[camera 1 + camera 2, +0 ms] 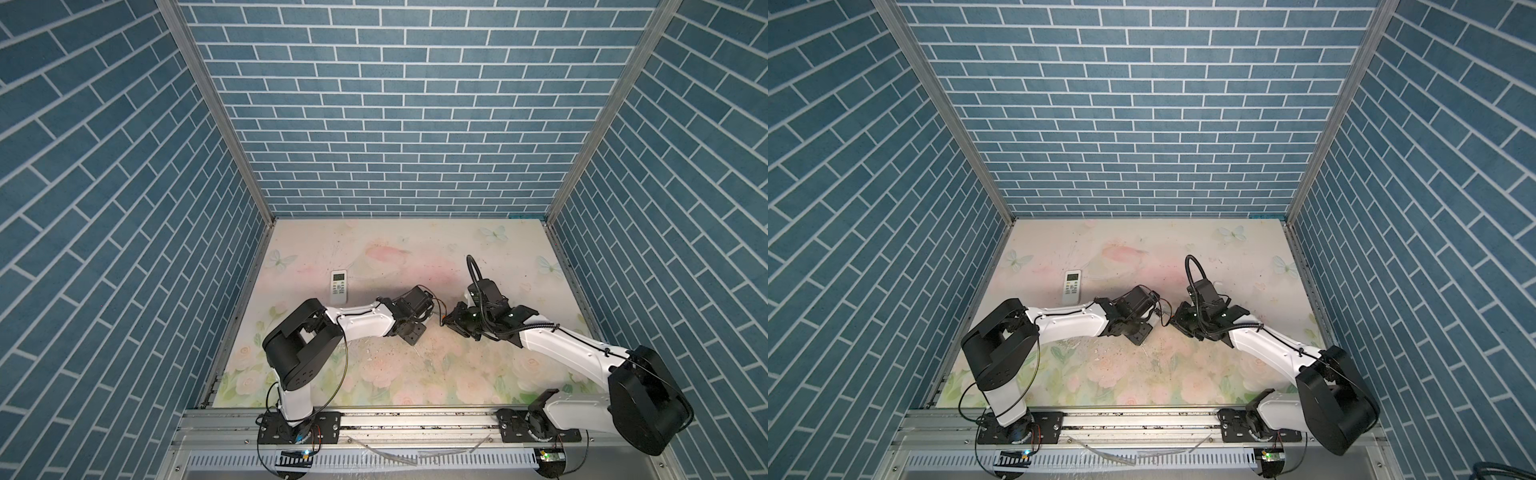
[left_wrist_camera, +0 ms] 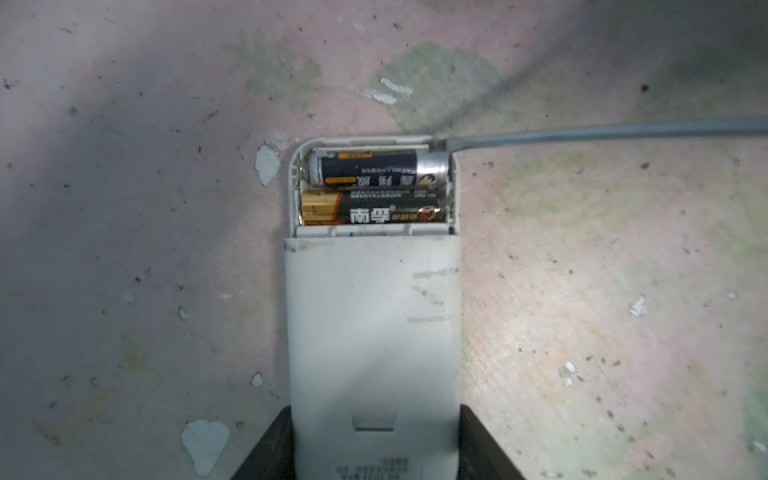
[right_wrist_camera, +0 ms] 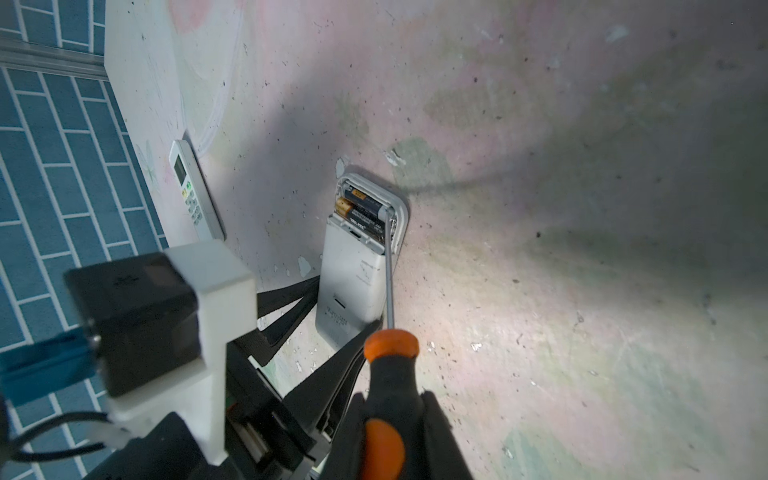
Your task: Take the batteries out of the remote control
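Two batteries (image 3: 363,208) lie side by side in the open compartment at the end of the remote control (image 2: 374,324), which rests back-up on the table (image 1: 415,257). In both top views it is at the middle of the frame, mostly hidden where the two arms meet. One is a silver-ended battery (image 2: 374,168) against the compartment's end wall, and one is a gold-ended battery (image 2: 374,212) beside it, nearer the remote's body. The left gripper (image 2: 376,440) has its fingers pressed against the remote's two long sides, pinning it in place. The right gripper (image 3: 390,432) is clamped on the black-and-orange handle of one screwdriver (image 3: 392,365), whose tip sits at the compartment corner, right by the silver end. The step in hand looks like prying out the first battery, and neither has left its seat. The next move probably calls for working the tip under the silver end and levering upward gently while the left gripper holds the remote firm, since a slip could skate the blade off the casing. One second remote (image 1: 339,286) lies face-up at the left of centre in both top views, well apart from both grippers; its back is hidden, so I cannot tell whether it holds any batteries.
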